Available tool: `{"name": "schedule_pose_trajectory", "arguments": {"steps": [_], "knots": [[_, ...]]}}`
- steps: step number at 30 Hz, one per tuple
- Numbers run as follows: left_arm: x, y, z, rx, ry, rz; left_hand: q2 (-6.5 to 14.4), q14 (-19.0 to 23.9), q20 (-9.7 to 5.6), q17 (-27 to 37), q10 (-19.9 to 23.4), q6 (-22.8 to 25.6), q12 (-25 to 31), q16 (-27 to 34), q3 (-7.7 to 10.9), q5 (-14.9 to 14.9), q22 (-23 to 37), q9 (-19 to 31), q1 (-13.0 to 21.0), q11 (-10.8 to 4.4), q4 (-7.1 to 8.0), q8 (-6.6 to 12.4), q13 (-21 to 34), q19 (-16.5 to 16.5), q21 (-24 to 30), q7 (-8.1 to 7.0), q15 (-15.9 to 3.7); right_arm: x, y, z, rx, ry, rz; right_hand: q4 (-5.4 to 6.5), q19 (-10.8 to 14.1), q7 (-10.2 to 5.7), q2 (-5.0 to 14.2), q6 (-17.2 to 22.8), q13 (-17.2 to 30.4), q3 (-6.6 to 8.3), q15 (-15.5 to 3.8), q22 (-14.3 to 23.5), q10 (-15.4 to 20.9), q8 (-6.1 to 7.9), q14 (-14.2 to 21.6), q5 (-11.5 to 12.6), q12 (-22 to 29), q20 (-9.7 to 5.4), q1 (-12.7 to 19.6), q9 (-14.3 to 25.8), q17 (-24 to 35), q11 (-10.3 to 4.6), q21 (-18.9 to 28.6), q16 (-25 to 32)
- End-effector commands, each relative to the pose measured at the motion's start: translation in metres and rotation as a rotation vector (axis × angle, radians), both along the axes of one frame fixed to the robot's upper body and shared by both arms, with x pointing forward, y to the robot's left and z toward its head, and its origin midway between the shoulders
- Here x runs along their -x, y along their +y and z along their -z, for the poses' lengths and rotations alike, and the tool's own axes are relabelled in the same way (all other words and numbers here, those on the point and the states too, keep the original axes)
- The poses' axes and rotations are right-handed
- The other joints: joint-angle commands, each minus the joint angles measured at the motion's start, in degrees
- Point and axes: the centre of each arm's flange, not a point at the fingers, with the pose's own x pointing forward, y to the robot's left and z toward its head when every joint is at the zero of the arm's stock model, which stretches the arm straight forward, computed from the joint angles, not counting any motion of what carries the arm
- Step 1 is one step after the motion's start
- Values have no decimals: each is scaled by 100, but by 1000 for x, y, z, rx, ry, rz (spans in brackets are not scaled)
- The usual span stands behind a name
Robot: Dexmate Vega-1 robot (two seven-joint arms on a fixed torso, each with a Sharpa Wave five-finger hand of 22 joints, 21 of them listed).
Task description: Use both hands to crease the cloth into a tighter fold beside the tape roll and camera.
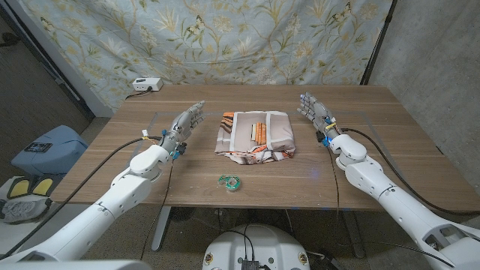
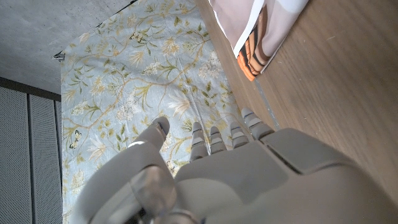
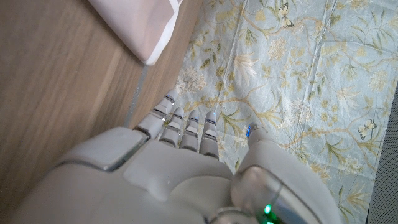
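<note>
A folded cloth [image 1: 255,135], beige with orange and white patterning, lies at the table's middle; a corner of the cloth [image 2: 258,31] shows in the left wrist view and a pale corner of the cloth [image 3: 140,28] in the right wrist view. A small green tape roll [image 1: 230,181] sits in front of it near the table's front edge. My left hand [image 1: 184,124] stands to the cloth's left with fingers apart, holding nothing, clear of the cloth. My right hand [image 1: 315,111] stands to the cloth's right, fingers apart and empty.
A small white device [image 1: 146,85] with a cable sits at the table's back left corner. A floral curtain [image 1: 210,37] hangs behind the wooden table [image 1: 390,142]. A blue bag [image 1: 45,150] lies on the floor at the left.
</note>
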Motion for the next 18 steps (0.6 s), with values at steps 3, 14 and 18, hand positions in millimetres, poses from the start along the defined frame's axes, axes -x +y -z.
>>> {"name": "schedule_pose_trajectory", "arguments": {"steps": [3,14,18], "knots": [[16,-6,-12,-188,-35,-18,9,-5,63,12,-9,13,16,-7,30,45,18,9,84,46,-62,-24,24,-11,5,31,83,-7,3,-12,31,-11,-4,-53,-18,23,10,-22,12,21,3,10,-6,-11,-25,6,3,-5,13,11,7,23,27,34],[27,-12,-16,-306,-36,2,18,-23,62,13,-1,-31,15,-11,52,56,18,8,129,42,-97,-45,22,-28,-4,22,83,-9,-1,-25,63,-20,-2,-74,-26,26,18,-35,12,21,-1,10,-28,-15,-38,3,-2,-7,10,11,0,16,27,43],[32,-11,-18,-356,-40,-8,20,-26,61,14,12,6,18,-11,59,59,18,8,146,27,-111,-31,21,-40,-9,26,81,-10,-2,-29,73,-17,-1,-81,-29,27,20,-40,12,21,-3,10,-30,-17,-46,1,-2,-8,9,11,-2,17,27,44]]}}
